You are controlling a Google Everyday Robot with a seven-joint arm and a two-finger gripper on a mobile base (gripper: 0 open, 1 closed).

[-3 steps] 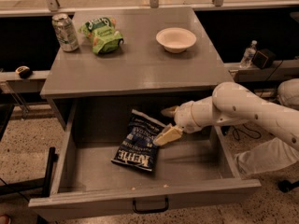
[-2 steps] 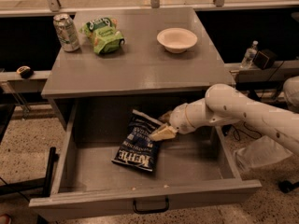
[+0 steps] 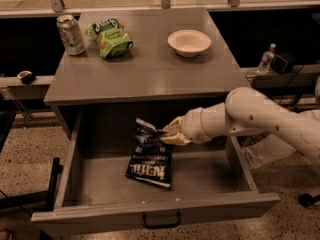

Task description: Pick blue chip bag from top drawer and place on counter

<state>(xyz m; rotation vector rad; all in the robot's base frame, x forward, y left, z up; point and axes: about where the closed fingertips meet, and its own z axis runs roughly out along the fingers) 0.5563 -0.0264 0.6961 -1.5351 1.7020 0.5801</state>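
The blue chip bag [image 3: 150, 156], dark navy with white "Kettle" lettering, hangs tilted in the open top drawer [image 3: 150, 214], its lower end near the drawer floor. My gripper [image 3: 166, 132] reaches in from the right and is shut on the bag's upper right edge. The white arm stretches from the right across the drawer. The grey counter [image 3: 150, 69] lies just above and behind the drawer.
On the counter stand a soda can [image 3: 70, 34] at the back left, a green snack bag [image 3: 110, 36] beside it, and a white bowl [image 3: 189, 42] at the back right. A water bottle [image 3: 266, 59] stands on a ledge to the right.
The gripper has moved left and up with the bag's top edge in it. The bag's upper end has risen off the drawer floor and shifted left.
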